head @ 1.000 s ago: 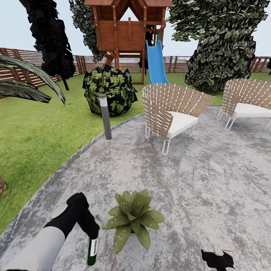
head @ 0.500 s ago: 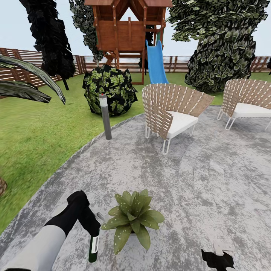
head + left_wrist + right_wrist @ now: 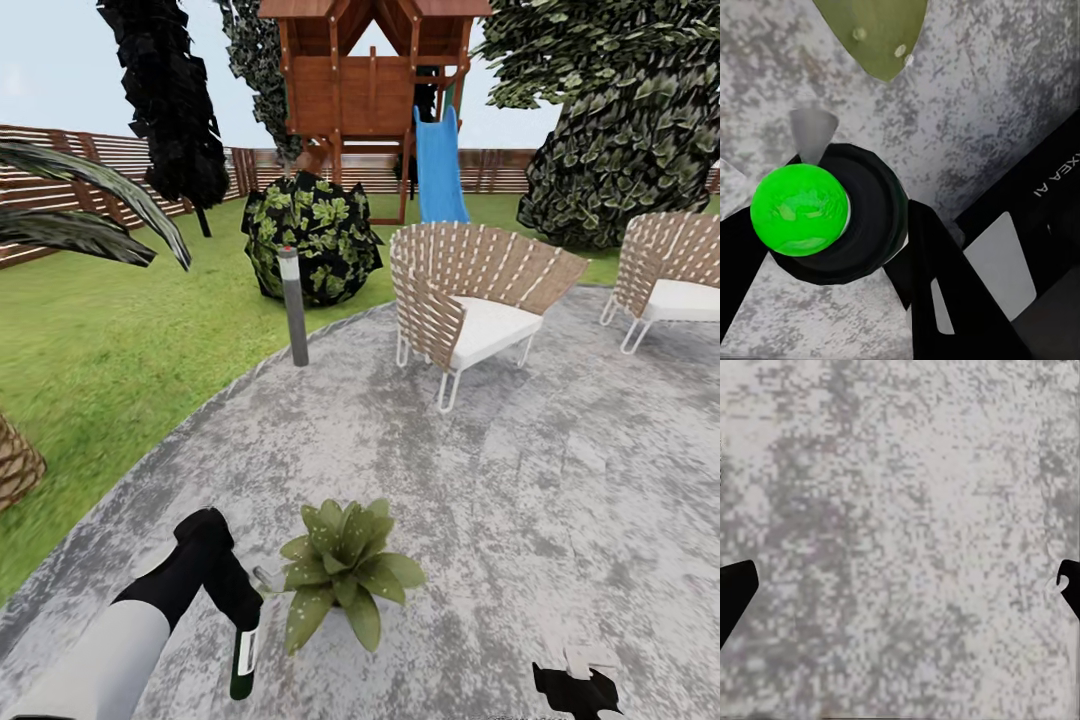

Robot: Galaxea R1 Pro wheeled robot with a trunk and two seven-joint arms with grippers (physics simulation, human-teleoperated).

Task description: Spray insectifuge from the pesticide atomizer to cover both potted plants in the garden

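Note:
A potted plant (image 3: 345, 572), a low rosette of pointed green leaves, stands on the grey patio (image 3: 520, 500) near the bottom of the head view. Just to its left my left gripper (image 3: 244, 622) is shut on the pesticide atomizer (image 3: 242, 658), a slim dark bottle with a white label that hangs downward. In the left wrist view the bottle's green-lit top (image 3: 801, 208) sits between the black fingers (image 3: 937, 277), with a leaf tip (image 3: 874, 34) just beyond it. My right gripper (image 3: 585, 690) is low at the right and open over bare paving (image 3: 900, 510).
Two wicker chairs (image 3: 470, 300) (image 3: 672, 280) stand on the far side of the patio. A grey bollard lamp (image 3: 294, 305) marks its edge beside a round bush (image 3: 315, 235). Lawn (image 3: 100, 350), a palm trunk (image 3: 15, 465), a playhouse with a blue slide (image 3: 440, 165) and the fence (image 3: 130, 165) lie beyond.
The whole view has shifted, so the camera has moved. My left gripper brought the atomizer slightly closer to the plant, still shut on it. The right gripper has not moved.

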